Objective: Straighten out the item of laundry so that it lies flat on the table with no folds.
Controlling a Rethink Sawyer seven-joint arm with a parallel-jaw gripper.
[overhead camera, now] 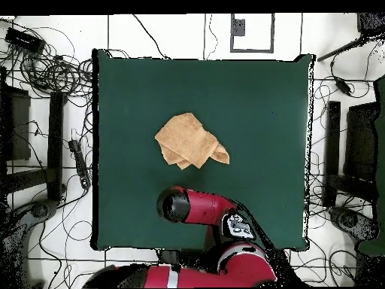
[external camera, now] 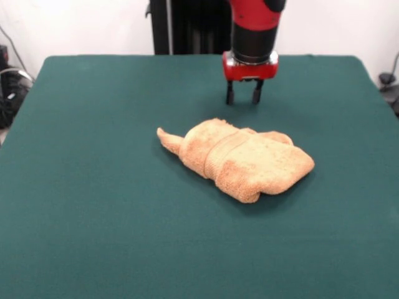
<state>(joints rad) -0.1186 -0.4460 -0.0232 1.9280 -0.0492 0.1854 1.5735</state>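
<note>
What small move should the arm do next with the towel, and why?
Probably lower the claw onto the towel's nearest edge and grip it. The towel lies bunched in folds on the table, one corner poking out to the side, and the open, empty claw hangs just behind it, touching nothing.

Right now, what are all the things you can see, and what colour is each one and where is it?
Towel: one, orange-tan, bunched and folded near the middle of the table.
Table: one, dark green cloth cover, fills most of the front view.
Cables: many, black, on the white floor around the table.
Arm: one, red and black, reaching over the table's edge on the robot's side.
Gripper: one, black fingers apart, empty, above the table just behind the towel.
</note>
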